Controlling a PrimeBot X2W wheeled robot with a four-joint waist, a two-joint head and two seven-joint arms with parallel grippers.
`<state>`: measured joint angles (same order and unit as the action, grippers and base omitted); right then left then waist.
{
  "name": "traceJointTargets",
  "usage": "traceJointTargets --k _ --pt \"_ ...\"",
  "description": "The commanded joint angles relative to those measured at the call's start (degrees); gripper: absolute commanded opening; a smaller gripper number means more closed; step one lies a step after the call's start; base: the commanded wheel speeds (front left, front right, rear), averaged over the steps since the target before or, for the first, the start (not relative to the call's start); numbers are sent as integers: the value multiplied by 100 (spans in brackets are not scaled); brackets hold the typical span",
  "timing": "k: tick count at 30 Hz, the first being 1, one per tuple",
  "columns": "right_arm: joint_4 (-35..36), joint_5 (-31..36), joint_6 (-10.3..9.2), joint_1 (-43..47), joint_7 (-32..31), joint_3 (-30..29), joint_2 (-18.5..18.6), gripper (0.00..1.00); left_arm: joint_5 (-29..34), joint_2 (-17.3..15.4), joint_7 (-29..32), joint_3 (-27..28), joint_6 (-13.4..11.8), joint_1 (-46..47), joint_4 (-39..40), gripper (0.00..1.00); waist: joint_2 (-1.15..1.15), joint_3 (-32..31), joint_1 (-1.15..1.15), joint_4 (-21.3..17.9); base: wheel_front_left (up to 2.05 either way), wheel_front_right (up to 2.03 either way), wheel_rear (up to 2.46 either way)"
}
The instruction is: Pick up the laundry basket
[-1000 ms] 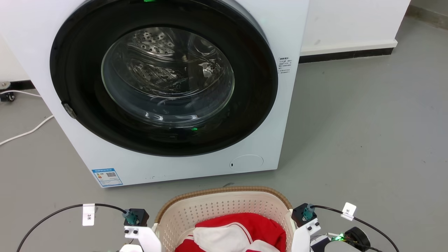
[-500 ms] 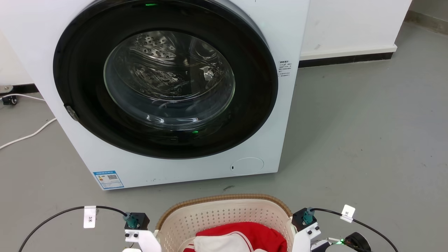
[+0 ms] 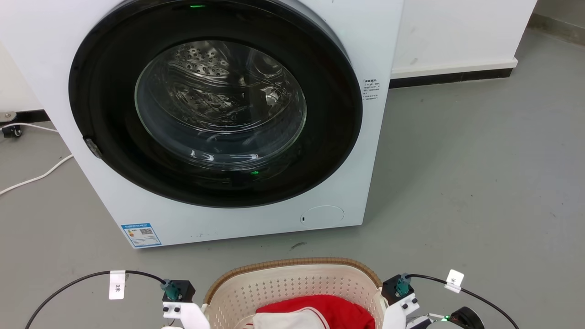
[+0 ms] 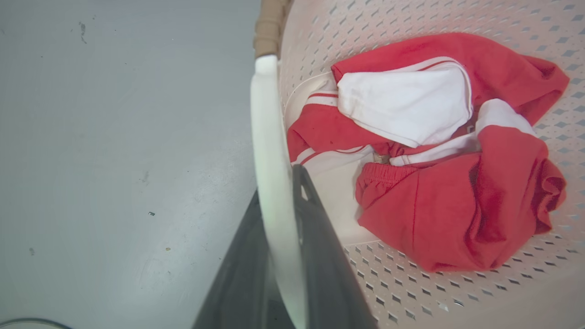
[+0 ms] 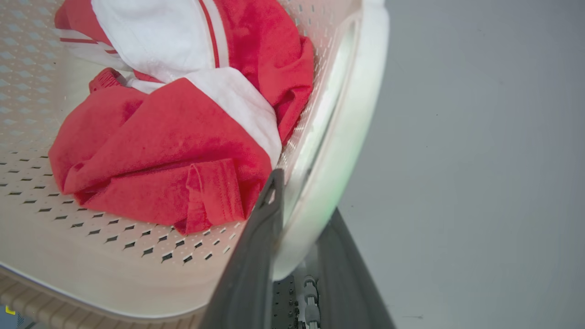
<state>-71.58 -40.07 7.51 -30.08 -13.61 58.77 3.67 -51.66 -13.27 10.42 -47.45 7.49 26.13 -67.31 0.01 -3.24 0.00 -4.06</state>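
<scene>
Cream perforated laundry basket (image 3: 283, 288), brown rim, upright.

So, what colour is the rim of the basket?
Brown, with a woven look; the rim shows best in the head view.

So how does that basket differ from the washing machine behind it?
The laundry basket is far smaller than the washing machine. Its cream wall is perforated under a brown rim; the machine's front is smooth white around a dark round door. The basket is open-topped and holds red and white clothes; the machine's door is shut, its drum seemingly empty. Both are pale.
</scene>
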Motion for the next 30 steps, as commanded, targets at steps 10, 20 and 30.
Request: traceJointTargets --k 10,20,30 --pt "-52 -249 -4 -41 40 300 97 0 -257 -123 -111 -252 -10 147 -46 0 -1 6 0 3 0 0 0" --pt "-85 -419 -4 -75 92 476 109 0 -419 -142 -177 -429 -10 165 -81 0 -1 -7 0 12 0 0 0" --pt "-118 -563 -4 -93 127 641 100 0 -589 -155 -219 -592 -10 178 -108 0 -1 -13 0 15 0 0 0"
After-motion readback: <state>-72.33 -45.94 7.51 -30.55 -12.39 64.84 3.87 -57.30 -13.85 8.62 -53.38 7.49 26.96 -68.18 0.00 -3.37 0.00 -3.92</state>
